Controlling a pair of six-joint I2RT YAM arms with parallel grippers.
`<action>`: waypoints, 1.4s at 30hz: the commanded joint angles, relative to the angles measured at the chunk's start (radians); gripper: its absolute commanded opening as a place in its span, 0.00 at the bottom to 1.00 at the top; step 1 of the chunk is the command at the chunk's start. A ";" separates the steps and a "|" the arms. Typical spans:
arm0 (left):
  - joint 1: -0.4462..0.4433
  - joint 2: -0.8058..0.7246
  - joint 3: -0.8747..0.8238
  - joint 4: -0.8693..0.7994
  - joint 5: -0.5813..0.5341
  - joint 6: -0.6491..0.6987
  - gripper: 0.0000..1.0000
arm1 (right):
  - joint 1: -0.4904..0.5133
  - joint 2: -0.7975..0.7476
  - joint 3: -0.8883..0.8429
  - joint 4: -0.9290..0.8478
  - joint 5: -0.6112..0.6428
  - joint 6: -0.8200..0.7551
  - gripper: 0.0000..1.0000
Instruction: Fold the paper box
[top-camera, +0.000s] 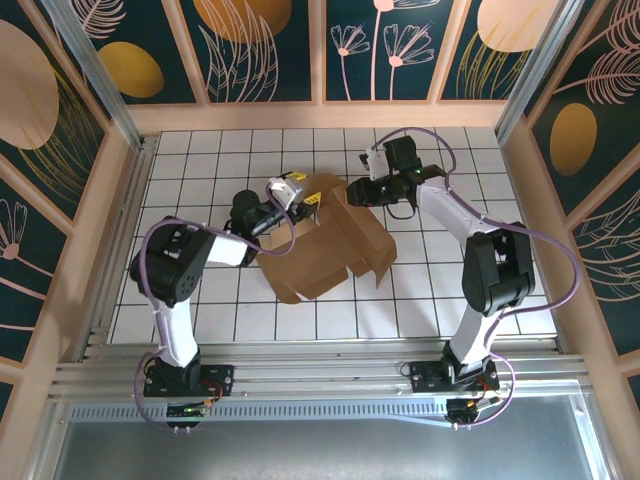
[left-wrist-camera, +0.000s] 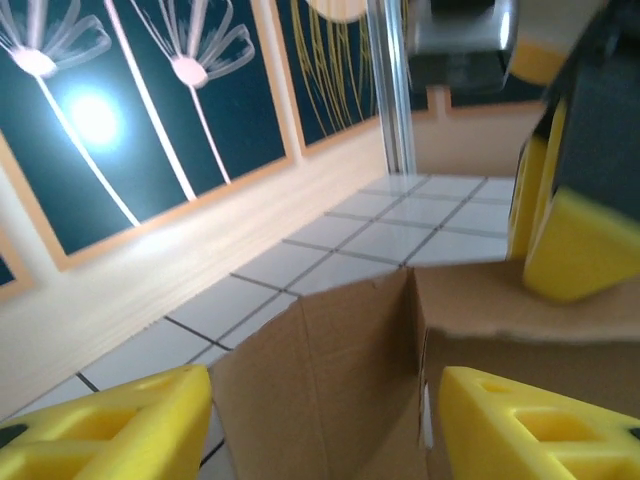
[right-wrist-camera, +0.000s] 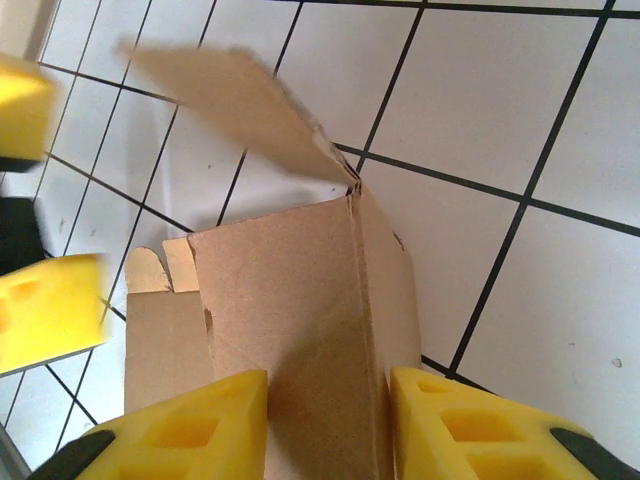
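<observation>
The paper box (top-camera: 330, 245) is partly folded, I judge about a third of the way. It lies on the tiled counter (top-camera: 200, 160) between the two tools. One end is raised into walls and the rest is spread flat behind the left tool (top-camera: 300, 200), toward the arm bases.

**Done so far**
- Two brown panels stand upright and meet in a creased corner directly ahead of the right tool (right-wrist-camera: 330, 385).
- A loose flap (right-wrist-camera: 235, 105) sticks out just beyond that corner, tilted and not tucked in.

**Left to do**
- The flat panels and notched flaps need raising.
- The remaining corners need forming.
- The flaps need tucking in so the walls hold on their own.

**Tools**
- The right tool looks clamped on the box. Its yellow fingers sit on either side of the corner crease, and cardboard fills the gap between them.
- The left tool is open. Its fingers are spread wide with an upright wall edge between them, touching neither finger. One pad of the right tool rests on the top edge of that wall, just ahead and to the side.

**Writing**
- The cardboard is plain on every face I can see, with no print, logo or label.
- The small dark-and-yellow shapes at the left tool in the overhead view are its fingers, not writing.
</observation>
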 joint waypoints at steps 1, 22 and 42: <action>-0.001 -0.162 -0.052 -0.010 -0.099 -0.218 0.68 | 0.014 -0.053 -0.012 -0.029 0.052 -0.018 0.36; -0.048 0.006 0.073 -0.260 -0.026 0.225 0.66 | 0.022 -0.021 0.010 -0.049 0.020 -0.028 0.36; -0.048 0.167 0.270 -0.291 0.158 0.097 0.47 | 0.030 -0.026 0.006 -0.038 0.006 -0.011 0.37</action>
